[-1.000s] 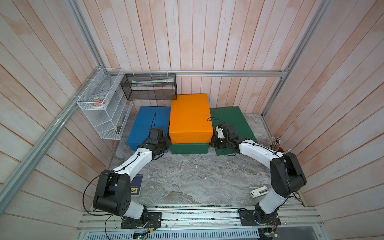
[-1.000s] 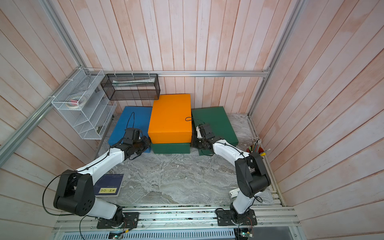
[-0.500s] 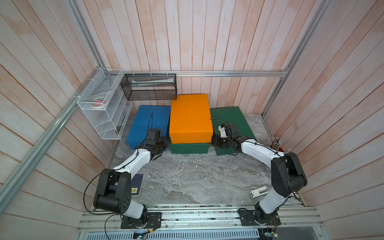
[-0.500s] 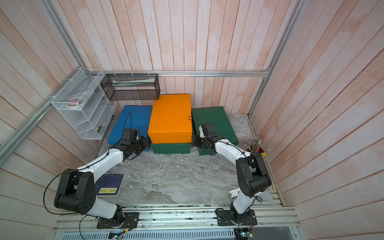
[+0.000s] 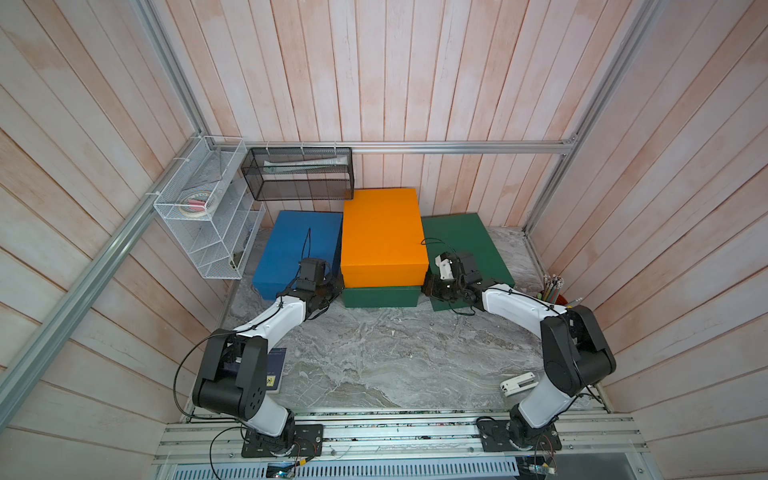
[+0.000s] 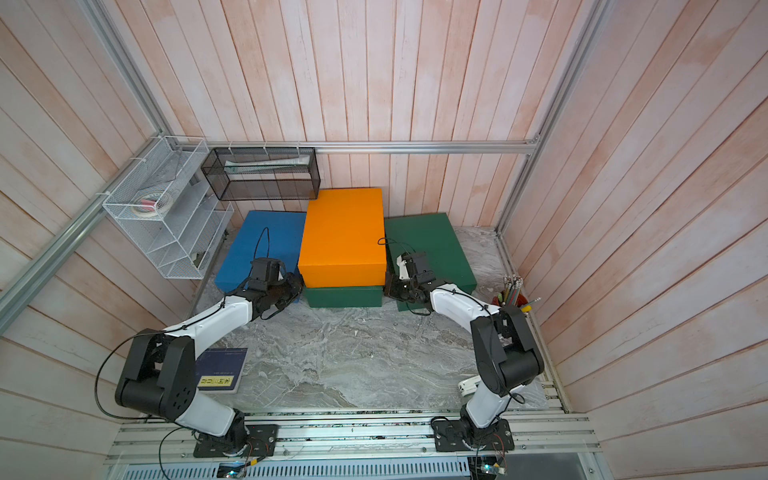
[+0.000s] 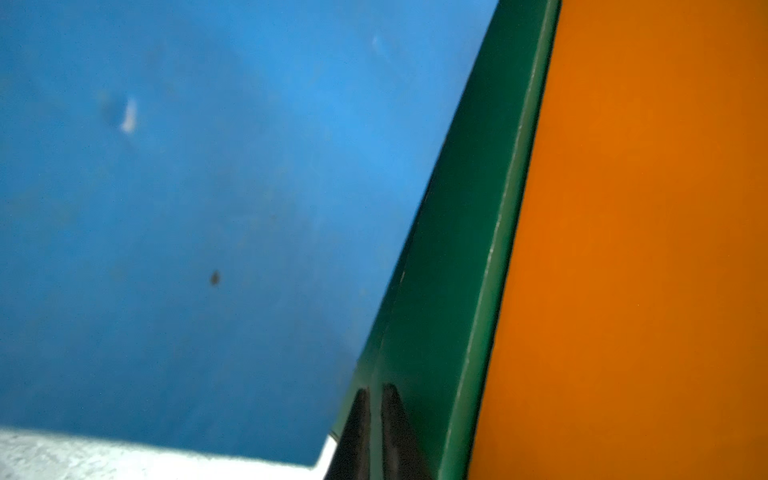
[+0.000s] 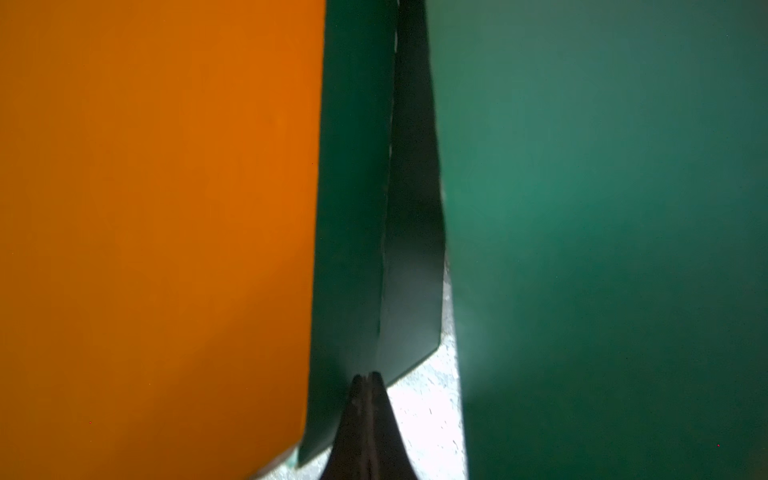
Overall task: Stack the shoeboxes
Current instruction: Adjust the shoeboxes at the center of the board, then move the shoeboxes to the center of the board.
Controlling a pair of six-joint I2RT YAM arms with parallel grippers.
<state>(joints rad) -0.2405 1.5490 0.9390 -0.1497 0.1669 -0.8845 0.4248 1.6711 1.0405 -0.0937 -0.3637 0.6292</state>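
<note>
Orange shoebox [image 5: 382, 232] shifted slightly right, right gripper [image 8: 365, 376] still shut

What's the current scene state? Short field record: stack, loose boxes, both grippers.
stack: orange box on lower green box
loose boxes: blue box beside the stack on the left arm's side; second green box on the right arm's side; both on the table
left gripper: shut, tips at the lower green box's side next to the blue box
right gripper: shut, tips at the lower green box's opposite side
unstacked: two boxes
</note>
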